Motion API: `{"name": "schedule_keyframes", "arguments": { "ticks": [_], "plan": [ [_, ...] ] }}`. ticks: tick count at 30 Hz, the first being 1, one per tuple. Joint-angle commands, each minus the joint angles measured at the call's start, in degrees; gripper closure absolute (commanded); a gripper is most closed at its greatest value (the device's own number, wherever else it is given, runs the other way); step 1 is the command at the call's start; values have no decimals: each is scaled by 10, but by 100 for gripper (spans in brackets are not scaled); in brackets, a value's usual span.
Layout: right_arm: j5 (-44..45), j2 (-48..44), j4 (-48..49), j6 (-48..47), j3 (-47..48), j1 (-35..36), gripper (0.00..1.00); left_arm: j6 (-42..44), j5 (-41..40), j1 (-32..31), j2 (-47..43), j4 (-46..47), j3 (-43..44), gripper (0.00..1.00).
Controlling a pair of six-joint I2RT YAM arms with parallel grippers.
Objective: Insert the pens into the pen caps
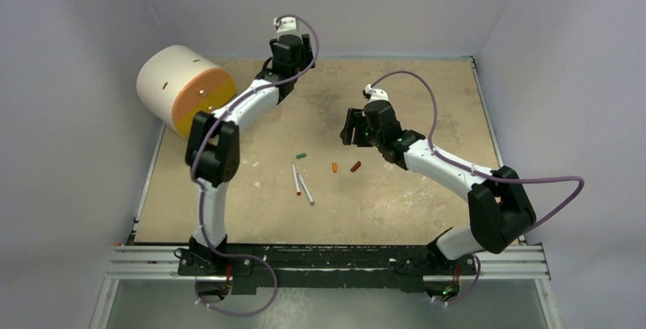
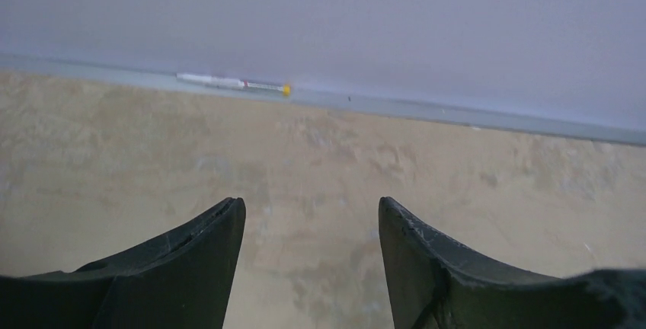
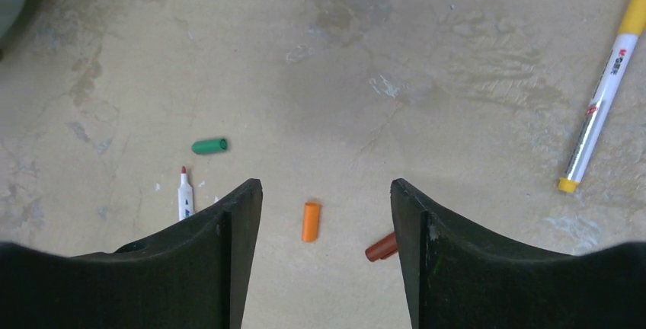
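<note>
Two white pens lie mid-table, one red-ended point(image 1: 295, 179), one grey-ended point(image 1: 306, 190). Beside them are a green cap point(image 1: 301, 155), an orange cap point(image 1: 334, 167) and a dark red cap point(image 1: 356, 166). My right gripper point(image 1: 352, 127) hangs open and empty above the caps. The right wrist view shows the orange cap point(image 3: 310, 222) between the fingers, the dark red cap point(image 3: 379, 247) partly behind the right finger, the green cap point(image 3: 209, 146) and the red pen's tip point(image 3: 183, 192). A yellow-ended pen point(image 3: 602, 108) lies to the right. My left gripper point(image 2: 312, 201) is open and empty near the back wall, facing another pen point(image 2: 232, 83).
A big white cylinder with an orange face point(image 1: 187, 89) lies at the table's back left corner, beside the left arm. Grey walls close the table on three sides. The yellow-ended pen and the back-wall pen do not show in the top view.
</note>
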Motion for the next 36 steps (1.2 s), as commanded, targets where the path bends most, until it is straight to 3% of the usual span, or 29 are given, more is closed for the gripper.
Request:
{"name": "schedule_keyframes", "arguments": {
  "ticks": [1,7,16,18,23,26,30,36],
  "plan": [
    [-2,-8,29,-19,36,-4,33,68,-49,19,130,-96,188,35],
    [8,-13,46,-46,39,-21,24,67,-25,33,210,-121,302,33],
    [-36,19,56,-52,65,-23,23,29,-25,75,259,-114,305,32],
    [-51,17,70,-58,59,-24,24,9,-9,81,236,-90,249,32],
    [-107,26,93,-106,65,-13,29,-20,20,81,99,58,-7,35],
    [-80,49,58,-145,84,48,29,-34,37,80,20,75,-94,39],
    [-27,80,4,-144,97,135,34,-33,43,74,-53,68,-163,42],
    [-53,67,29,-88,42,175,50,-38,44,56,-111,59,-198,42]
  ]
}}
